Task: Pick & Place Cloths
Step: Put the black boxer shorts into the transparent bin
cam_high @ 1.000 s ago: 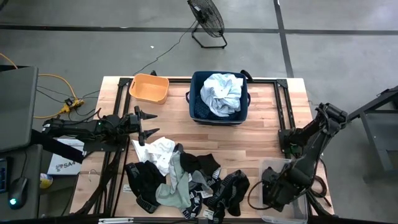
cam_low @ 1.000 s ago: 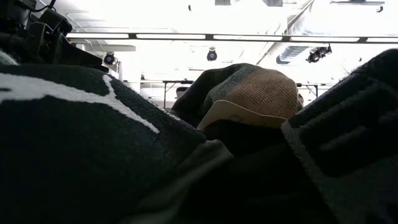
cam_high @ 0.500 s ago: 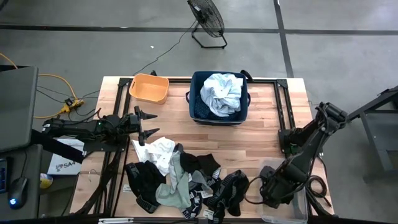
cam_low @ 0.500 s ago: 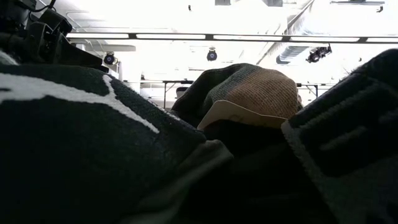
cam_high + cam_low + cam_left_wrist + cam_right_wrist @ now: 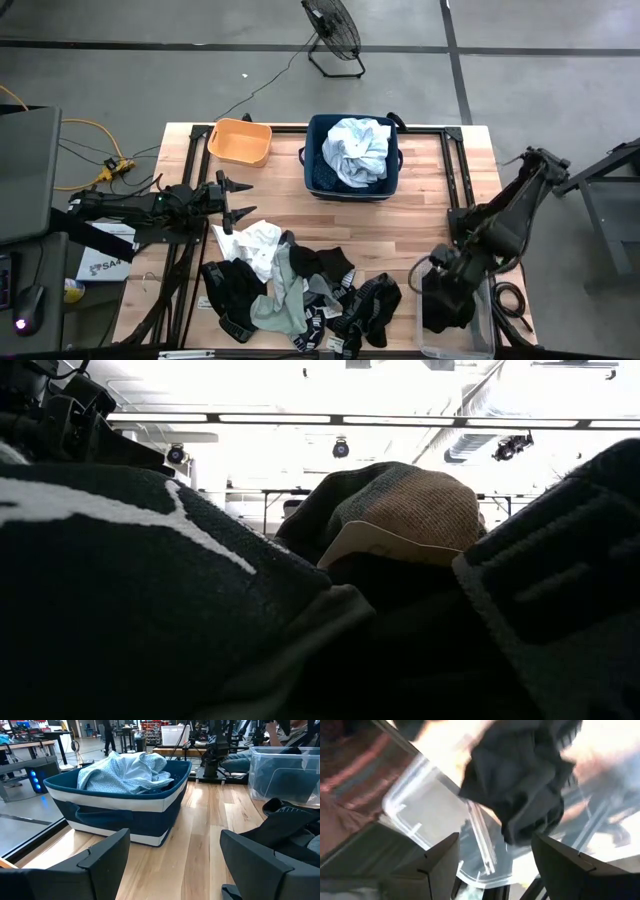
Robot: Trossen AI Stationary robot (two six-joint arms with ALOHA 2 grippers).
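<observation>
1. High view: one navy bin (image 5: 351, 182) on the desk (image 5: 420, 225) held one pale shirt (image 5: 358, 148); one orange tub (image 5: 240, 141) sat beside it; a cloth pile (image 5: 290, 285) lay nearer than the bin.
2. Left claw (image 5: 236, 198) hung released, beside the pile.
3. Right claw (image 5: 447, 290) had risen over one clear container (image 5: 486, 330), a black piece (image 5: 447, 308) below it.
4. Right wrist view: claw (image 5: 492, 865) now parted; the black piece (image 5: 520, 785) was loose over the container (image 5: 420, 827).

A pale blue-white shirt (image 5: 357, 149) lies bunched at the far middle; black, white and grey-green cloths (image 5: 290, 290) sprawl along the near edge.
</observation>
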